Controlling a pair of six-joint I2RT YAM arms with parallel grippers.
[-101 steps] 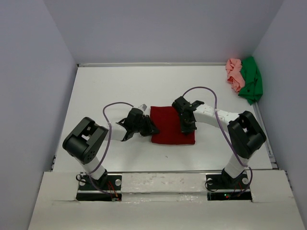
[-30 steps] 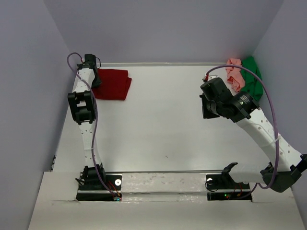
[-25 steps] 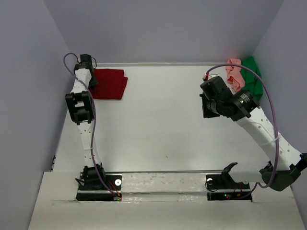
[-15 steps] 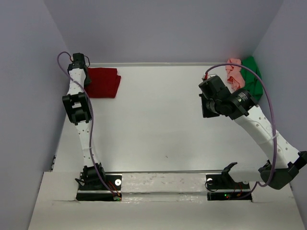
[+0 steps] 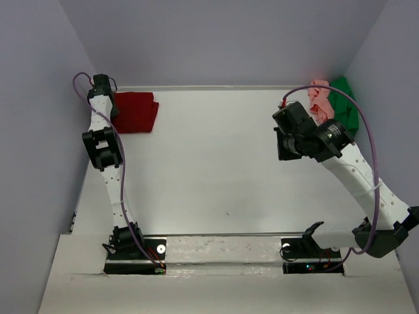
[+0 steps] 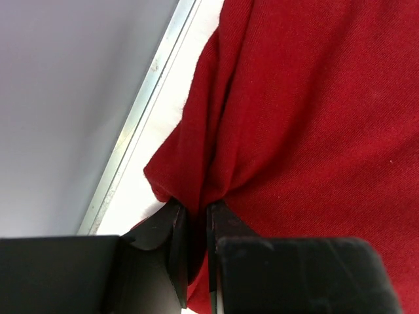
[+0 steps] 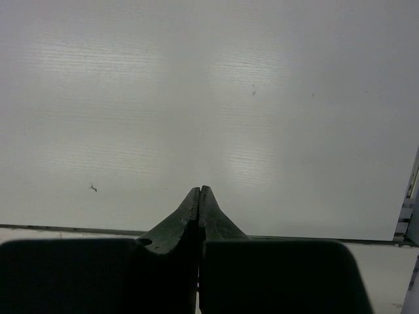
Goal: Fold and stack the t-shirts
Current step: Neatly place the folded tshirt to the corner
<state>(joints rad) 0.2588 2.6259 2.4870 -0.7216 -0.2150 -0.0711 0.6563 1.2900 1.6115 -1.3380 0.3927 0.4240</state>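
Three shirts lie on the desk (image 5: pixel 216 163), split between its two far corners.

The red shirt (image 5: pixel 135 112) sits folded in the far-left corner, its left edge close to the metal rail (image 6: pixel 141 118) that borders the desk below the left wall (image 5: pixel 39 144) (the wrist view shows a thin strip of white desk between cloth and rail). The left arm reaches almost straight from its base along the desk's left edge, with its wrist up at that corner. The left fingers (image 6: pixel 195 216) are nearly closed, pinching a gathered fold at the shirt's edge, and the cloth puckers into the pinch.

A broad stretch of white desk lies between the arms.

The right arm has its elbow swung out low by the right wall, and its forearm slants up and left. The right fingers (image 7: pixel 199 193) are pressed fully together with nothing between them, pointing at white desk.

Just beyond that wrist, the pink shirt (image 5: pixel 320 101) and green shirt (image 5: pixel 344 111) lie crumpled and touching in the far-right corner, with the green one nearest the wall.
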